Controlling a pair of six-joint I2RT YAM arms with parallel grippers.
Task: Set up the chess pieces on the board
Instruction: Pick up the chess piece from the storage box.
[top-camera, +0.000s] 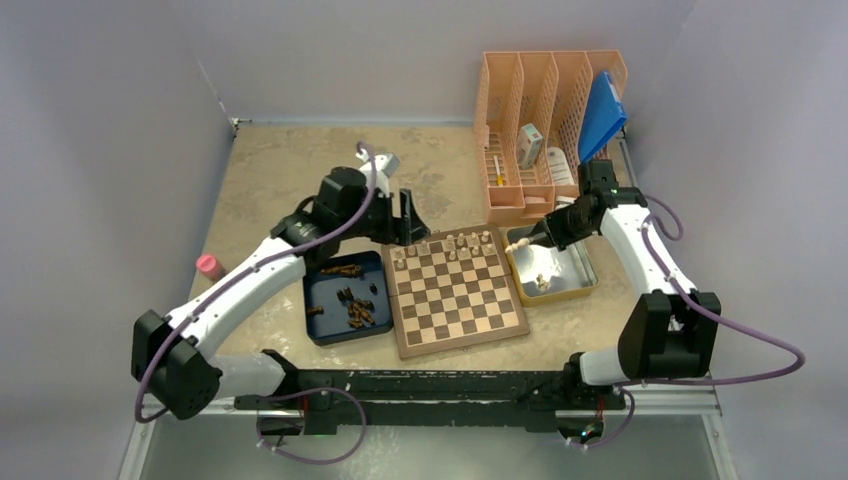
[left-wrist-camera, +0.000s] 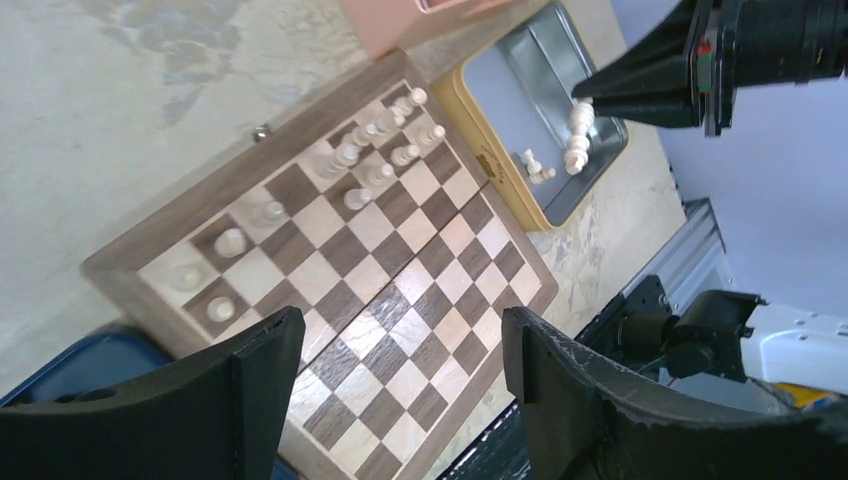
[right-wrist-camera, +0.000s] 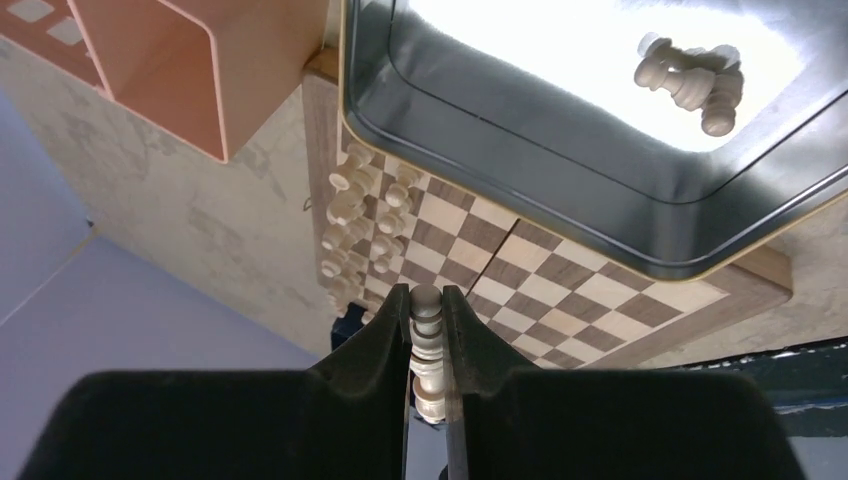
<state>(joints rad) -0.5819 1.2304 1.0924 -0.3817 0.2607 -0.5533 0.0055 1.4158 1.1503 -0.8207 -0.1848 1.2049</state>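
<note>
Pointing outward, pale piece (right-wrist-camera: 427, 345) lies along right gripper's (right-wrist-camera: 427, 296) clamp; left gripper (left-wrist-camera: 402, 330) gapes.

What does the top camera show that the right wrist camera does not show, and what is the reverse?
Only the top view shows the dark pieces in the blue tray, the pink object and the left arm. Only the right wrist view shows closely how the right fingers press both sides of a pale piece. Both show the board, the yellow tray with a few pale pieces and the orange rack.
</note>
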